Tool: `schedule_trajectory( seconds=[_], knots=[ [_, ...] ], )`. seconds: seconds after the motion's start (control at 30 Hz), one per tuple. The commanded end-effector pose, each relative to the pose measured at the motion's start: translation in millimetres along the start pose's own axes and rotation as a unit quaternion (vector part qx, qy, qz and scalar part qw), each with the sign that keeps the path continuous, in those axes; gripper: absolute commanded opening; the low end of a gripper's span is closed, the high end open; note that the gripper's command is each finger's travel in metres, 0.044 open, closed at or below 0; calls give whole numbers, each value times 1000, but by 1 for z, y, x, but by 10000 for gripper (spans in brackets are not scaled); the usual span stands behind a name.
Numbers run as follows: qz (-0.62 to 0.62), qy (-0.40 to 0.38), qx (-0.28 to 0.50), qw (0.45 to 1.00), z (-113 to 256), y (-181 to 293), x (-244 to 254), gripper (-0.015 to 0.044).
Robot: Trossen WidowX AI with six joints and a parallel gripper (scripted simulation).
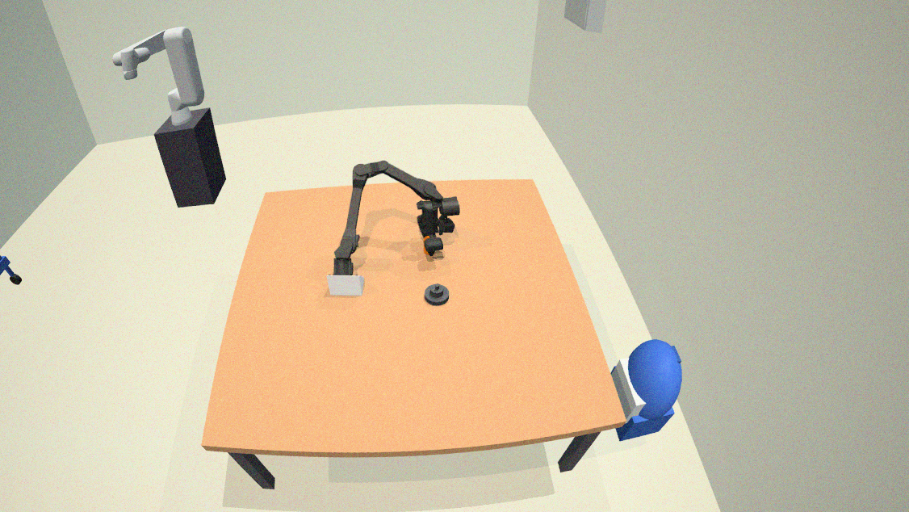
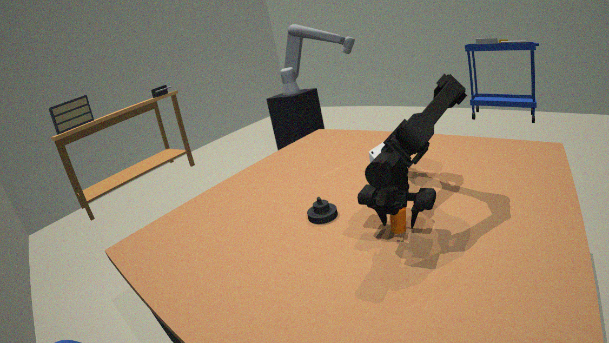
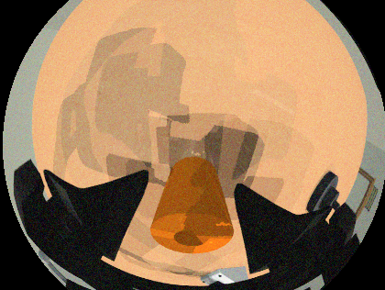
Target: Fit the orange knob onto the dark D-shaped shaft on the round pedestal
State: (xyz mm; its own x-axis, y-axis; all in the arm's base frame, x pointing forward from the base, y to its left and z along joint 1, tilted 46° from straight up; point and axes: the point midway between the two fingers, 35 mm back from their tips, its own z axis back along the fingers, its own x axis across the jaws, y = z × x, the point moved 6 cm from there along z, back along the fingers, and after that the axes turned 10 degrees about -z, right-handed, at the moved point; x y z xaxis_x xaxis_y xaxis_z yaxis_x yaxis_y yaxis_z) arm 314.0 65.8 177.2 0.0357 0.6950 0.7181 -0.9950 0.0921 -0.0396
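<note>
The orange knob (image 1: 425,245) (image 2: 398,221) (image 3: 185,197) stands upright on the table; its hole shows in the wrist view. My gripper (image 2: 398,226) (image 3: 192,184) is open and low around the knob, one finger on each side, with a visible gap at both sides in the wrist view. In the top view the arm hides much of the knob. The dark round pedestal (image 1: 431,299) (image 2: 322,216) (image 3: 321,192) stands apart from the knob, with the thin shaft (image 1: 437,287) (image 2: 319,199) upright on top. The shaft's flat side cannot be made out.
The arm's white base block (image 1: 345,286) (image 2: 375,152) stands on the wooden table (image 1: 381,381) (image 2: 255,276). Beyond the table are a grey robot arm (image 1: 186,66) (image 2: 292,51) on a dark stand, a wooden bench (image 2: 119,114) and a blue cart (image 2: 502,102).
</note>
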Motion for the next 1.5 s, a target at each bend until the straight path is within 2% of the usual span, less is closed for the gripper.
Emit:
schedule_trajectory(
  seconds=[0.0,0.1,0.3,0.47,0.5,1.1,1.47],
  knots=[
    [-4,0,1,1000,-1,1,-1,256],
    [-4,0,1,1000,-1,1,-1,177],
    [-4,0,1,1000,-1,1,-1,138],
    [-5,3,-2,1000,14,-1,-3,6],
    [-6,4,-4,1000,20,-2,-4,0],
    [-12,7,-33,999,133,9,-16,0],
    [-12,9,-32,999,134,3,-32,0]
  ],
)
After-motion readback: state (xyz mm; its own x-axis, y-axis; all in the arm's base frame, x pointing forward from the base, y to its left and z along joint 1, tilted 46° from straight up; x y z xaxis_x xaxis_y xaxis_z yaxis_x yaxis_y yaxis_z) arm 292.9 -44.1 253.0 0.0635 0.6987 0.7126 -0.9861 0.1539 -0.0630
